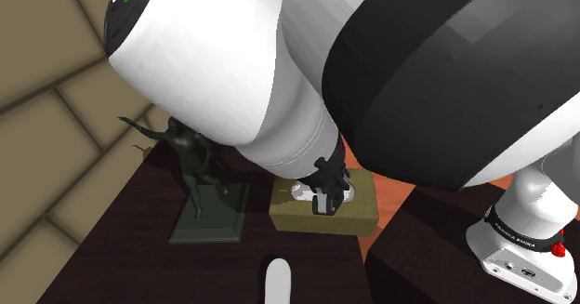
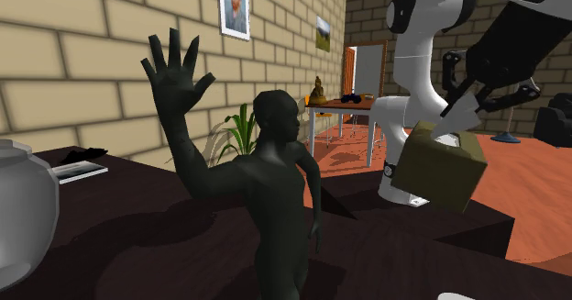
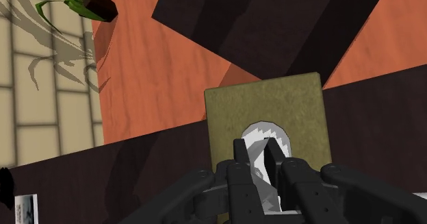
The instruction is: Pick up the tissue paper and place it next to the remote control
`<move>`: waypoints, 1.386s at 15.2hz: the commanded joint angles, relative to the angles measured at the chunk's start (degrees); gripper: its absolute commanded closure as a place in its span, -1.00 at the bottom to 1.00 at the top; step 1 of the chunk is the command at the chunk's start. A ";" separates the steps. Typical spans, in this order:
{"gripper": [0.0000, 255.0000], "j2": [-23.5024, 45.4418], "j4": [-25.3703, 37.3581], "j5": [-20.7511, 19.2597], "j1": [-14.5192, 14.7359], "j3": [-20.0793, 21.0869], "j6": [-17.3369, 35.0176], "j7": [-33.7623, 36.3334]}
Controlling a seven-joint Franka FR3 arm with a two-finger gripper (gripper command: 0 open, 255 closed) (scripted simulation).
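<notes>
**Tissue box hangs from the pincer, off the counter**

The pincer (image 3: 256, 153) is clenched narrowly on the white tissue (image 3: 265, 128) poking from the slot of the olive box (image 2: 446, 168), so the whole box hangs by that tuft. In the second exterior view the box tilts in the air above the dark counter (image 2: 119, 220) (a grip on paper alone lets it swing, I judge). In the shoulder view it is near the dark statue (image 1: 197, 163). The sheet could slide out in transit.
</notes>
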 commanded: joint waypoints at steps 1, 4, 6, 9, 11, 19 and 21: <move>1.00 0.03 -1.40 0.06 -0.12 -0.06 1.43 0.32; 1.00 0.07 -3.64 0.18 -0.26 -0.12 3.64 0.86; 1.00 0.17 -5.05 0.21 -0.34 -0.16 5.09 1.23; 1.00 0.42 -7.04 0.20 -0.44 -0.21 7.22 1.82; 1.00 0.65 -8.29 0.16 -0.49 -0.25 8.62 2.22; 1.00 2.11 -12.69 -0.31 -0.59 -0.42 14.04 3.94; 1.00 2.59 -13.65 -0.50 -0.59 -0.47 15.36 4.40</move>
